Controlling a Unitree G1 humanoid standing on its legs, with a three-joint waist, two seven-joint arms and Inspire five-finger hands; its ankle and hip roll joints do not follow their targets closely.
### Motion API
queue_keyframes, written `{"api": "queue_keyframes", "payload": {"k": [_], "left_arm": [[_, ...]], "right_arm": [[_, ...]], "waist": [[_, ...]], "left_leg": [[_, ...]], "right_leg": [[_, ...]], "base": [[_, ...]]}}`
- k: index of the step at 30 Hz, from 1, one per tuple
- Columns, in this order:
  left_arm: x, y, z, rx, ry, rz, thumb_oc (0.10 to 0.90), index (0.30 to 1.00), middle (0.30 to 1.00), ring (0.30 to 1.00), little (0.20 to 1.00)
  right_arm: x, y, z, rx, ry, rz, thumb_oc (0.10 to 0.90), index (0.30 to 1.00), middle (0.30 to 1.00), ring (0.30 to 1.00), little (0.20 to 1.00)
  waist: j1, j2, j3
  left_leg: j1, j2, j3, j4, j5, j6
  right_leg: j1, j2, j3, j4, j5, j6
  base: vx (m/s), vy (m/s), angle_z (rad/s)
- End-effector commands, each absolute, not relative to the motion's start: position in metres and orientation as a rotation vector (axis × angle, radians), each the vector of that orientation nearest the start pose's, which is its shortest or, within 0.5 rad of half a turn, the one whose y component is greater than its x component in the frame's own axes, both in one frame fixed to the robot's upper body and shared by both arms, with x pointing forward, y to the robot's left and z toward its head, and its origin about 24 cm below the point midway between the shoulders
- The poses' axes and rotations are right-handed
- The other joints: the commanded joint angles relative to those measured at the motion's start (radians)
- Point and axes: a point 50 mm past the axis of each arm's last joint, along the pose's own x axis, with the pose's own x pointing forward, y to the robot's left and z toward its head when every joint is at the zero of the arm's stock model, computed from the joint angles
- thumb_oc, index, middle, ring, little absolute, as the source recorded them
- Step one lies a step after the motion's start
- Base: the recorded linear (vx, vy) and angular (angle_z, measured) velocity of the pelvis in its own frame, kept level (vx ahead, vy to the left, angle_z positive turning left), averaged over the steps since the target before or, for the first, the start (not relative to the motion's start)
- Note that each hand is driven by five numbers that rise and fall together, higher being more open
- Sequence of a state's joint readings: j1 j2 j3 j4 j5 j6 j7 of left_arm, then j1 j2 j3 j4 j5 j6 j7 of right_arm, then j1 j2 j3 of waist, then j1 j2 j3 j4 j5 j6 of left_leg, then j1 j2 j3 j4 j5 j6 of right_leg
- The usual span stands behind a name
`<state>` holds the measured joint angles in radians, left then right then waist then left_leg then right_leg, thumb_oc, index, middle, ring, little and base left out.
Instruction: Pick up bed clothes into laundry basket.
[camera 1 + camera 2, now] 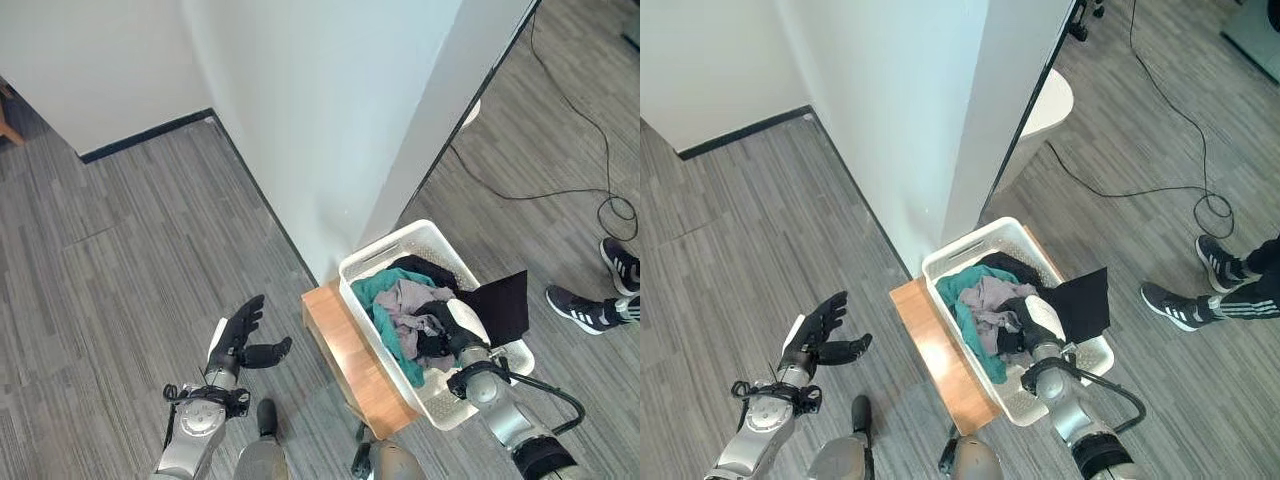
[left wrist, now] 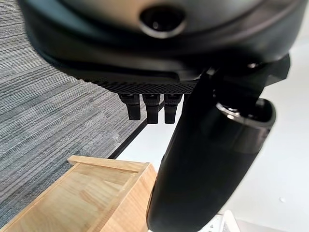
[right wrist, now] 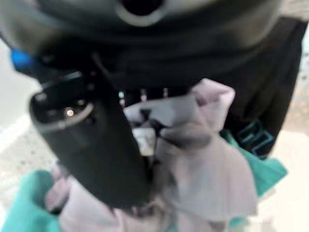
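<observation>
A white laundry basket [image 1: 395, 243] stands on a low wooden stool [image 1: 345, 350] against a wall corner. It holds a teal garment [image 1: 385, 295], a pale lilac cloth [image 1: 410, 300] and black clothes, and one black piece [image 1: 500, 305] hangs over its right rim. My right hand [image 1: 462, 330] lies inside the basket on top of the pile. In the right wrist view its thumb [image 3: 91, 145] rests against the bunched lilac cloth [image 3: 207, 169] and its fingers are curled nearly closed. My left hand [image 1: 240, 335] hovers open over the floor left of the stool, holding nothing.
A white wall corner [image 1: 330, 120] rises right behind the basket. A person's dark shoes [image 1: 585, 308] stand on the floor to the right. A thin black cable [image 1: 560, 190] runs across the grey floor at the back right. Bare floor lies to the left.
</observation>
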<state>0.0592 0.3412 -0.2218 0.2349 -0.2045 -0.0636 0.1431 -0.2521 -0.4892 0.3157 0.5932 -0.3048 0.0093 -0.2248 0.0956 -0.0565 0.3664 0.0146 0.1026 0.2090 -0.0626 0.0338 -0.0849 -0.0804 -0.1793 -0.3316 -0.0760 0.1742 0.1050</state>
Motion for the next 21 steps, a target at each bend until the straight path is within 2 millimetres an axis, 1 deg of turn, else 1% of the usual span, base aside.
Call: {"api": "queue_keyframes", "payload": {"k": [1,2,3,6,7,8,12,13,14,15,16,17,21], "left_arm": [[0.239,0.184,0.011,0.157,0.075,-0.029,0.800,0.900,0.900,0.900,0.900],[0.239,0.183,0.011,0.149,0.076,-0.027,0.800,0.900,0.900,0.900,0.900],[0.239,0.183,0.010,0.144,0.080,-0.024,0.800,0.900,0.900,0.900,0.900],[0.238,0.184,0.009,0.141,0.085,-0.024,0.800,0.900,0.900,0.900,0.900],[0.237,0.186,0.008,0.139,0.093,-0.015,0.800,0.900,0.900,0.900,0.900],[0.237,0.187,0.007,0.135,0.095,-0.008,0.800,0.900,0.900,0.900,0.900],[0.236,0.188,0.005,0.129,0.107,0.005,0.800,0.900,0.900,0.900,0.900],[0.235,0.190,0.004,0.128,0.114,0.014,0.800,0.900,0.900,0.900,0.900],[0.234,0.190,0.003,0.127,0.119,0.016,0.800,0.900,0.900,0.900,0.900],[0.233,0.191,0.003,0.126,0.124,0.017,0.800,0.900,0.900,0.900,0.900],[0.232,0.192,0.002,0.123,0.131,0.021,0.800,0.900,0.900,0.900,0.900],[0.232,0.192,0.002,0.124,0.132,0.020,0.800,0.900,0.900,0.900,0.900],[0.230,0.192,0.001,0.125,0.140,0.019,0.800,0.900,0.900,0.900,0.900]], "right_arm": [[0.312,-0.236,0.026,-0.928,0.153,-0.089,0.400,0.300,0.300,0.300,0.300],[0.313,-0.237,0.023,-0.915,0.172,-0.099,0.400,0.300,0.300,0.300,0.300],[0.315,-0.240,0.021,-0.917,0.194,-0.119,0.800,0.900,0.900,0.900,0.900],[0.318,-0.243,0.024,-0.930,0.199,-0.129,0.800,0.900,0.900,0.900,0.900],[0.320,-0.245,0.031,-0.944,0.171,-0.133,0.800,0.900,0.900,0.900,0.900],[0.320,-0.246,0.035,-0.950,0.156,-0.135,0.800,0.900,0.900,0.900,0.900],[0.320,-0.247,0.042,-0.951,0.125,-0.149,0.800,0.900,0.900,0.900,0.900],[0.321,-0.247,0.054,-0.941,0.071,-0.165,0.800,0.900,0.900,0.900,0.900],[0.320,-0.246,0.058,-0.936,0.049,-0.168,0.800,0.900,0.900,0.900,0.900],[0.318,-0.246,0.060,-0.935,0.035,-0.168,0.800,0.900,0.900,0.900,0.900],[0.312,-0.244,0.065,-0.917,0.000,-0.172,0.800,0.900,0.900,0.900,0.900],[0.311,-0.244,0.065,-0.917,0.002,-0.172,0.800,0.900,0.900,0.900,0.900],[0.296,-0.242,0.064,-0.904,-0.023,-0.166,0.800,0.900,0.900,0.900,0.900]], "waist": [[0.030,0.002,0.006],[0.033,0.003,0.004],[0.037,0.006,0.000],[0.038,0.008,-0.005],[0.036,0.007,-0.010],[0.033,0.007,-0.013],[0.026,0.004,-0.022],[0.018,-0.003,-0.034],[0.014,-0.006,-0.041],[0.010,-0.009,-0.047],[-0.002,-0.016,-0.061],[-0.002,-0.017,-0.062],[-0.020,-0.023,-0.084]], "left_leg": [[-0.056,-0.054,0.009,0.011,-0.049,0.079],[-0.058,-0.054,0.008,0.008,-0.046,0.077],[-0.061,-0.053,0.007,0.005,-0.043,0.074],[-0.060,-0.054,0.003,0.000,-0.042,0.073],[-0.057,-0.055,0.003,-0.002,-0.043,0.072],[-0.054,-0.055,0.003,-0.004,-0.044,0.072],[-0.045,-0.057,0.003,-0.004,-0.048,0.074],[-0.034,-0.060,0.004,-0.004,-0.054,0.076],[-0.027,-0.061,0.005,-0.005,-0.057,0.077],[-0.020,-0.061,0.006,-0.006,-0.060,0.078],[-0.005,-0.062,0.008,-0.009,-0.068,0.080],[-0.004,-0.062,0.008,-0.009,-0.068,0.080],[0.024,-0.066,0.008,-0.011,-0.082,0.086]], "right_leg": [[0.018,-0.068,-0.018,0.211,-0.231,0.030],[0.018,-0.066,-0.019,0.205,-0.230,0.030],[0.021,-0.063,-0.020,0.196,-0.229,0.029],[0.025,-0.061,-0.022,0.190,-0.230,0.028],[0.029,-0.061,-0.023,0.188,-0.231,0.028],[0.033,-0.061,-0.023,0.188,-0.233,0.028],[0.041,-0.061,-0.021,0.188,-0.234,0.028],[0.051,-0.060,-0.017,0.188,-0.236,0.029],[0.057,-0.059,-0.016,0.187,-0.237,0.030],[0.064,-0.059,-0.014,0.185,-0.239,0.030],[0.079,-0.059,-0.010,0.184,-0.241,0.032],[0.080,-0.059,-0.010,0.184,-0.241,0.032],[0.102,-0.061,-0.007,0.187,-0.246,0.035]], "base": [[-0.01,-0.016,0.04],[0.00,-0.016,0.03],[0.00,-0.016,0.03],[0.00,-0.006,0.01],[0.00,-0.004,0.03],[0.00,-0.001,0.04],[0.01,0.004,0.04],[0.04,0.000,0.01],[0.05,0.002,0.00],[0.07,0.008,-0.02],[0.05,0.009,-0.07],[0.05,0.011,-0.11],[0.03,0.006,-0.05]]}}
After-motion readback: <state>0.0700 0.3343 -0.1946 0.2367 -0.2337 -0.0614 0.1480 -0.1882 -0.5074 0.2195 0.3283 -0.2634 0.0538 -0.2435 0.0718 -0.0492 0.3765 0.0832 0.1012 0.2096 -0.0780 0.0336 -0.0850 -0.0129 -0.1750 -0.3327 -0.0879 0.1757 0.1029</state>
